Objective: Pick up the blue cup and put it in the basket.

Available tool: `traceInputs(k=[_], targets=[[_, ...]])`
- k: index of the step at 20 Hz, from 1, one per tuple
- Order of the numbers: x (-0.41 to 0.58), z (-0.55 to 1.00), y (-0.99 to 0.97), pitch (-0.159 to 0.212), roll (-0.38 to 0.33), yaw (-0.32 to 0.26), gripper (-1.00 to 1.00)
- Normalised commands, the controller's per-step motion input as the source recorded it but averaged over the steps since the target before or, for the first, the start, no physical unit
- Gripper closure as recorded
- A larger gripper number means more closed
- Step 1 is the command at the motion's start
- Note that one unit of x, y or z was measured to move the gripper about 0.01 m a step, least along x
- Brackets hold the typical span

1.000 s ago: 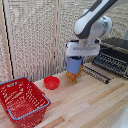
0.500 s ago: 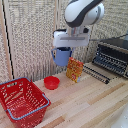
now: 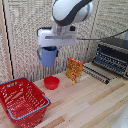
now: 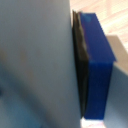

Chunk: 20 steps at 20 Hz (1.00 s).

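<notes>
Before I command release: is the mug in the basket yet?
Out. The light-blue mug hangs from the gripper in the air, above the red bowl, not over the red basket.

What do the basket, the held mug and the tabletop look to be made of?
Basket: red plastic, judging by its moulded lattice walls, with a blue-grey rim. Mug held in the pincer: light blue, smooth and matte; plastic or ceramic, can't tell. Tabletop: pale wood, plank seams and grain showing.

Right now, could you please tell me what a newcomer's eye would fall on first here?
Probably the light-blue mug hanging in mid-air, gripped by the white hand of the big arm. Next, the red basket on the wooden table, lower at the exterior view's left, with a small red bowl beside it.
</notes>
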Motion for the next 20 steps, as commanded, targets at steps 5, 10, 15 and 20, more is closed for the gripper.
traceInputs(k=[5, 10, 15, 20], targets=[[0.087, -0.01, 1.0, 0.07, 0.0, 0.009, 1.0], [0.114, -0.07, 1.0, 0.108, -0.004, 0.01, 1.0], [0.069, -0.49, 0.66, 0.071, -0.088, 0.036, 1.0], [0.162, -0.73, 0.15, 0.01, -0.168, 0.021, 1.0]])
